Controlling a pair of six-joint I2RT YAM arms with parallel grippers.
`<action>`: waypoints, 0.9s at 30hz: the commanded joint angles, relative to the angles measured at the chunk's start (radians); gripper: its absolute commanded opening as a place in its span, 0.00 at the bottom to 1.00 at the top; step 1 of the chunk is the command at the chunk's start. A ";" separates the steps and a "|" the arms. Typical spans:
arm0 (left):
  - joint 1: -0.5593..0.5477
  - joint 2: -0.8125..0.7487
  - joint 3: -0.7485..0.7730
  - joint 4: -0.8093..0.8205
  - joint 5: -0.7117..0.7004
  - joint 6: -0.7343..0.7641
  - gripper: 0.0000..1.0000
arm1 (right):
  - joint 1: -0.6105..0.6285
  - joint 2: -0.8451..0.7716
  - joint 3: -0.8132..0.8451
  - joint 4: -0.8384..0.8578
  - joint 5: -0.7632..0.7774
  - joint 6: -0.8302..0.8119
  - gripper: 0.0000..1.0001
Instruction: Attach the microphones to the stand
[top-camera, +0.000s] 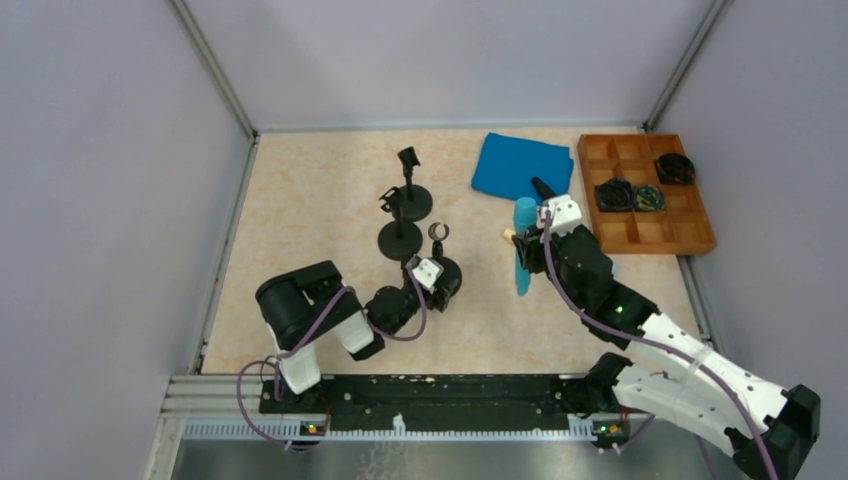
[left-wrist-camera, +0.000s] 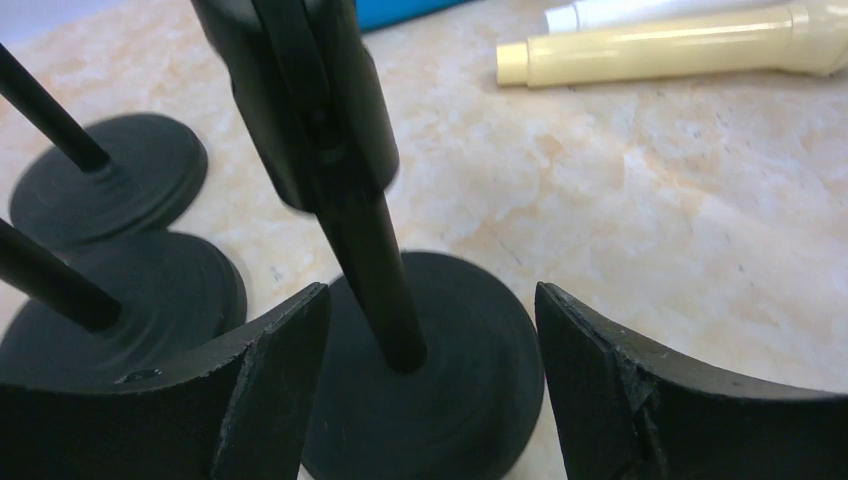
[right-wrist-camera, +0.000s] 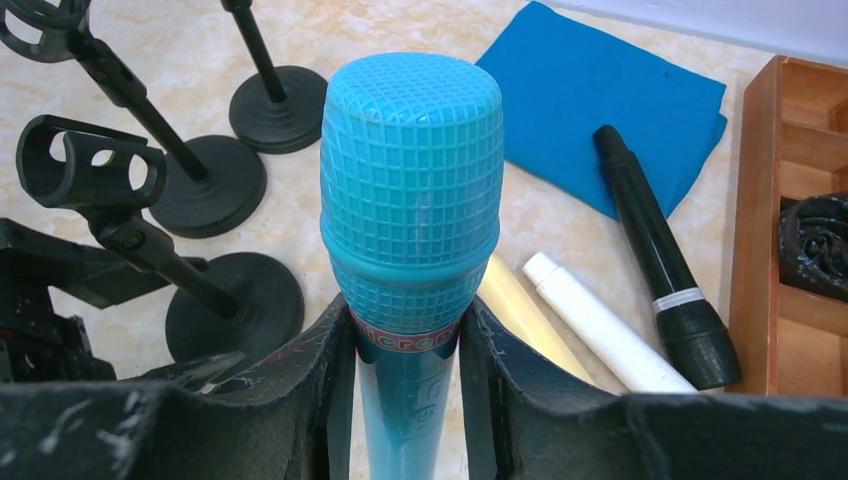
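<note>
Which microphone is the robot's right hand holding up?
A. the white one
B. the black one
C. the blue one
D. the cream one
C: in the right wrist view the right gripper is clamped on the blue microphone, while the black microphone, white microphone and cream microphone lie on the table.
</note>
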 joint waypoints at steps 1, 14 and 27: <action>0.030 0.010 0.057 0.319 -0.013 0.067 0.81 | -0.009 -0.024 0.034 0.027 -0.013 0.006 0.00; 0.074 -0.017 0.121 0.261 0.115 0.055 0.63 | -0.009 -0.030 0.039 0.018 -0.029 0.023 0.00; 0.082 -0.040 0.172 0.214 0.197 0.076 0.41 | -0.008 -0.054 0.020 0.002 -0.031 0.048 0.00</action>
